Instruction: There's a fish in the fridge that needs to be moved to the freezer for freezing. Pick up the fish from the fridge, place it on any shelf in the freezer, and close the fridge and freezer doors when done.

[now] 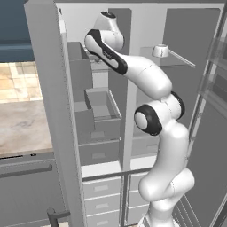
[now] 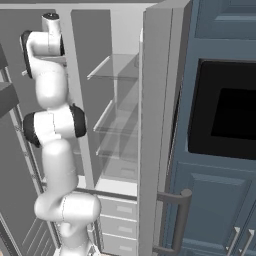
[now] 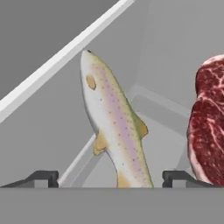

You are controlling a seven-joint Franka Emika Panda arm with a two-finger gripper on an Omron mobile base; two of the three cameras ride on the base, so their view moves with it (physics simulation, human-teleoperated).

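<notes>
Lying between spread fingertips (image 3: 43, 177) of the gripper (image 3: 109, 179), the fish (image 3: 111, 122) is sitting untouched inside the freezer (image 1: 99, 115) (red meat (image 3: 209, 122) just beside it), doors hanging open.

White Panda arm (image 1: 153, 119) rises from base, elbow bent, upper links reaching up & fwd, wrist at top; gripper (image 3: 110, 178) jaws spread wide, dark fingertips (image 3: 41, 177) well apart.
</notes>
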